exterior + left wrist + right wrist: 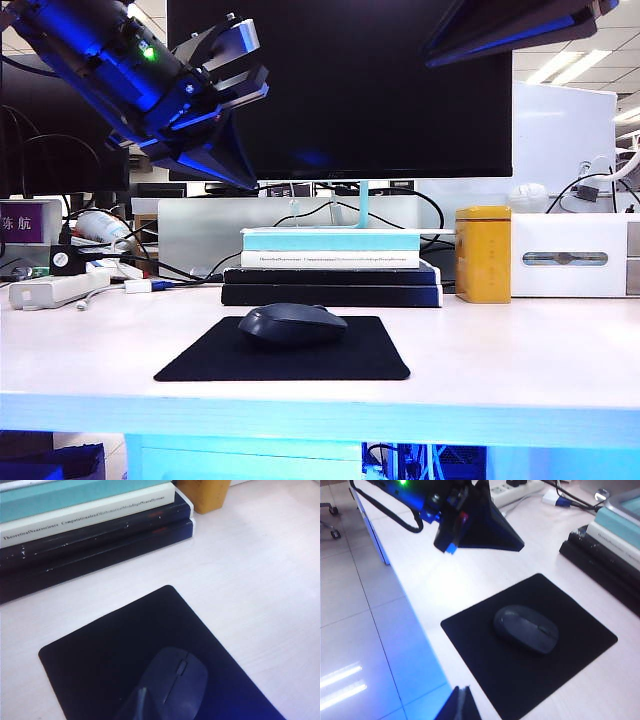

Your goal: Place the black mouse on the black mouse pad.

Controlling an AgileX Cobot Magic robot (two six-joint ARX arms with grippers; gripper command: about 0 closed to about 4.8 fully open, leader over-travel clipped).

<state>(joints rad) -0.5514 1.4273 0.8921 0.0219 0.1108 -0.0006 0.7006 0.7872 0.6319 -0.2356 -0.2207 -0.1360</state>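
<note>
The black mouse (pixel 292 324) lies on the black mouse pad (pixel 370 360), a little left of the pad's middle, with nothing touching it. My left gripper (pixel 243 178) hangs shut and empty above and a little left of the mouse. In the left wrist view its closed fingertips (pixel 142 696) show just over the mouse (pixel 175 680) and pad (pixel 100 655). My right gripper (pixel 462 697) is shut and empty, off the near corner of the pad (pixel 580 630), looking at the mouse (pixel 526 628) and the left gripper (pixel 485 530).
A stack of books (pixel 330 265) lies just behind the pad, with a yellow tin (pixel 483 255) and a white box (pixel 570 255) to its right. A monitor (pixel 340 90) stands behind. A power strip (pixel 55 290) and cables sit at the far left.
</note>
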